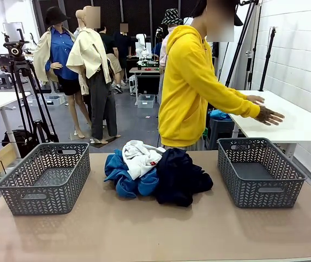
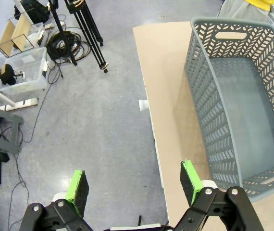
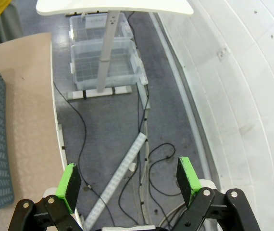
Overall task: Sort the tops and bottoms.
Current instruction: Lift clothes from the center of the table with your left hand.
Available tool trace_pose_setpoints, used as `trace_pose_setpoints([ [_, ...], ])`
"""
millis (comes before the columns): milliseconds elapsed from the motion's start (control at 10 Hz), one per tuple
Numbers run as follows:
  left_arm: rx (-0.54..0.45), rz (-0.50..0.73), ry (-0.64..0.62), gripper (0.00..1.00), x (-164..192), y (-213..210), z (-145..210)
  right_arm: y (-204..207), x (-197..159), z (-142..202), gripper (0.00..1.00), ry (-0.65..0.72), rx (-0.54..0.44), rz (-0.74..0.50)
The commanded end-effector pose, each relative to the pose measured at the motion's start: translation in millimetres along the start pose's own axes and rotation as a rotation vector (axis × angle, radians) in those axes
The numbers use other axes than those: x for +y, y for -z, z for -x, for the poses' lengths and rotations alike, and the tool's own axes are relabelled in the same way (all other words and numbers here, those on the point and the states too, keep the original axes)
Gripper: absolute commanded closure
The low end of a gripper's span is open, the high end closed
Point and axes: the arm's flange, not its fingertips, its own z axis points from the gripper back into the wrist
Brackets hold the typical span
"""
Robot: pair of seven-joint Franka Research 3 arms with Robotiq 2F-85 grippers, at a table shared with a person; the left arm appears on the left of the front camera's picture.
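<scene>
A heap of clothes lies in the middle of the table [image 1: 144,229]. The white top [image 1: 139,155] with a small coloured print sits on the bright blue top [image 1: 124,177]. The dark navy bottoms [image 1: 180,177] are bunched against their right side. My left gripper [image 2: 133,185] is open, hanging over the floor beside the table's left edge, with the left basket [image 2: 233,96] just ahead of it. My right gripper [image 3: 129,180] is open too, above the floor off the table's right edge, nothing between its fingers.
Two empty grey baskets stand on the table, one at the left [image 1: 46,177] and one at the right [image 1: 259,172]. A person in a yellow hoodie [image 1: 191,87] stands at the far side, hands on a white side table [image 1: 286,117]. Cables and clear bins [image 3: 103,57] lie below.
</scene>
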Motion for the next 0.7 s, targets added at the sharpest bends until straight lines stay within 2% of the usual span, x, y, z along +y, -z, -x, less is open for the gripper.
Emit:
trace_pose_setpoints([
  [0, 0.003, 0.001, 0.002, 0.0, 2.6, 1.7, 2.5, -1.5, -2.5, 1.0, 0.0, -0.002, 0.004, 0.0],
  [600, 0.003, 0.001, 0.002, 0.0, 2.6, 1.7, 2.5, -1.5, -2.5, 1.0, 0.0, -0.002, 0.004, 0.0],
])
